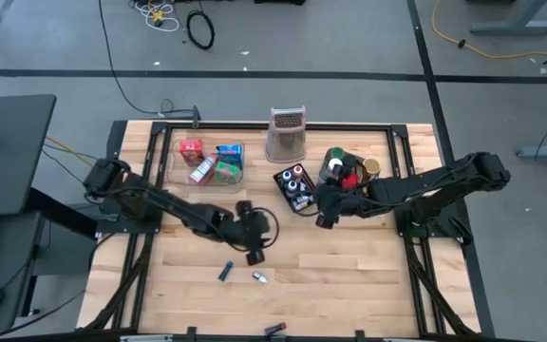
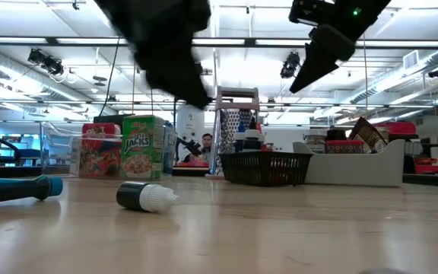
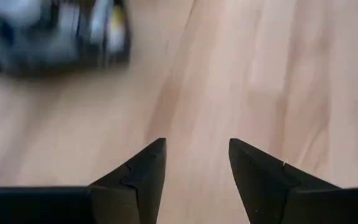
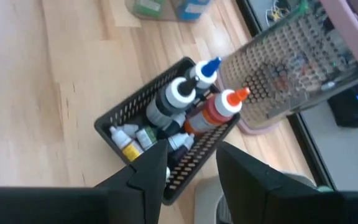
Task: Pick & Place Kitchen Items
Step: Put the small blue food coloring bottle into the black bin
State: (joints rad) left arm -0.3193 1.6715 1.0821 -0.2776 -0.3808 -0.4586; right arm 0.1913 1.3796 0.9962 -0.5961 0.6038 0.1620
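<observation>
While the kitchen items are spread over several containers, the scene can be read from the left side of the table [image 1: 188, 285] across to the right. At the far left of the rear edge, a clear tray [image 1: 178, 163] is seen holding boxed groceries: a red packet [image 1: 191, 147], a blue packet [image 1: 228, 152] and a green packet [image 1: 226, 171], stood or laid close together, probably so that like goods are kept in one place. Nearer the front, two small items lie loose on the bare wood, a blue-green marker-like tube [image 1: 226, 273] and a tiny vial [image 1: 260, 277] with a white cap, well apart from any container; they are judged not yet sorted.

Just above them the left gripper [image 1: 253, 249] is held over bare wood, its fingers parted and nothing seen between them in the left wrist view, a stance that would suit a fresh pick of the loose pieces.

Toward the middle, a tall metal grater-like stand [image 1: 287, 133] is set at the rear edge, and in front of it a black mesh basket [image 1: 281, 178] is packed with a blue-capped bottle [image 4: 207, 68], an orange-capped bottle [image 4: 219, 109] and smaller vials.

Further right, the right gripper [image 1: 323, 217] is poised just beside the basket's near corner; its fingers stand partly apart with nothing gripped, the basket being visible between them. At the far right, a grey bin [image 1: 329, 152] holds cans, a red one [image 1: 348, 178] among them.
</observation>
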